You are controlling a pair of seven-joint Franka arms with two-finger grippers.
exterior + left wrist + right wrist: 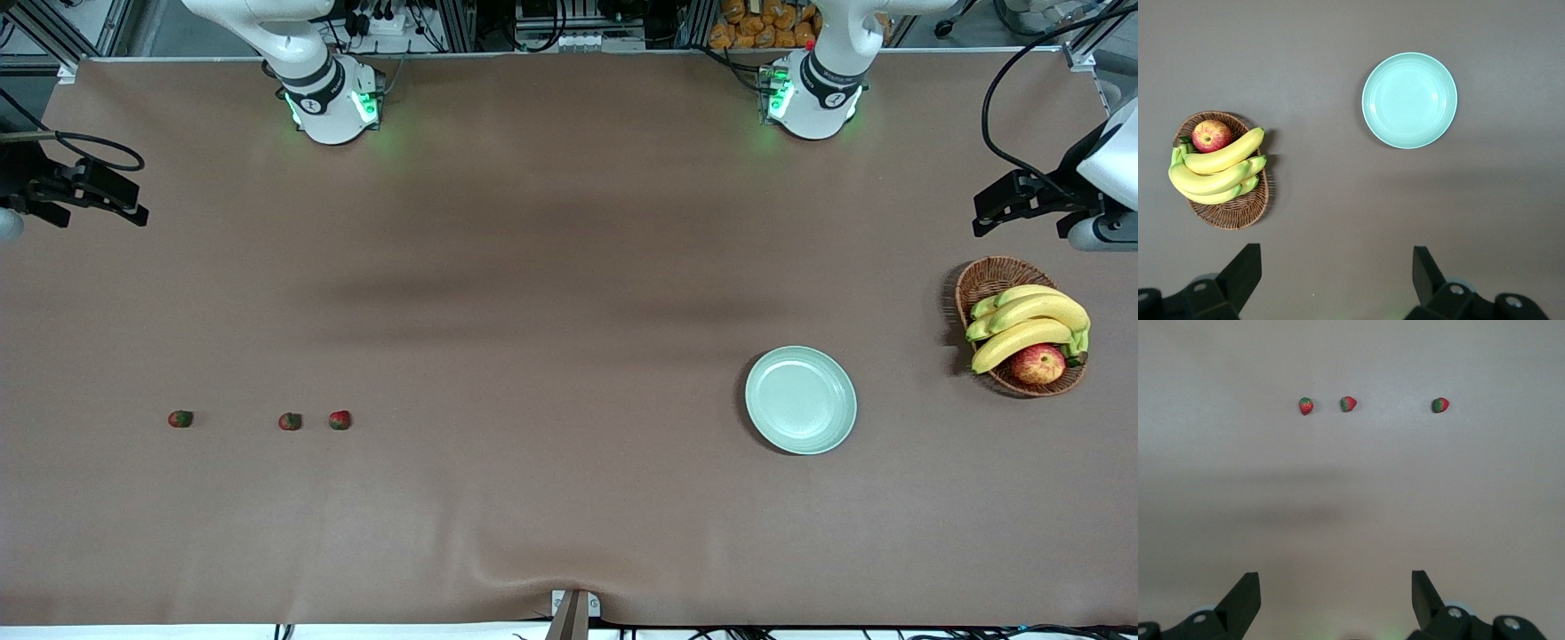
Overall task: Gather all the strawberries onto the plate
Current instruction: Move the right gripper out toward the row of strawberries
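**Front view: berries sit at right arm's end, plate at left's**

Three strawberries (180, 419) (290, 421) (340, 420) line the frame's lower left, well apart from the empty plate (800, 400) at lower right. The right hand (84, 191), open and empty at the left edge, is plainly nearer them; the left hand (1022, 203), also open, waits above the basket (987, 276).

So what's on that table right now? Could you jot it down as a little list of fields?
strawberries: three, in a row on the cloth at the right arm's end
plate: mint green, nothing in it, toward the left arm's end
basket: wicker, beside the plate, holds bananas and an apple
left pincer: open, up over bare cloth, holds nothing
right pincer: open, up over bare cloth, holds nothing
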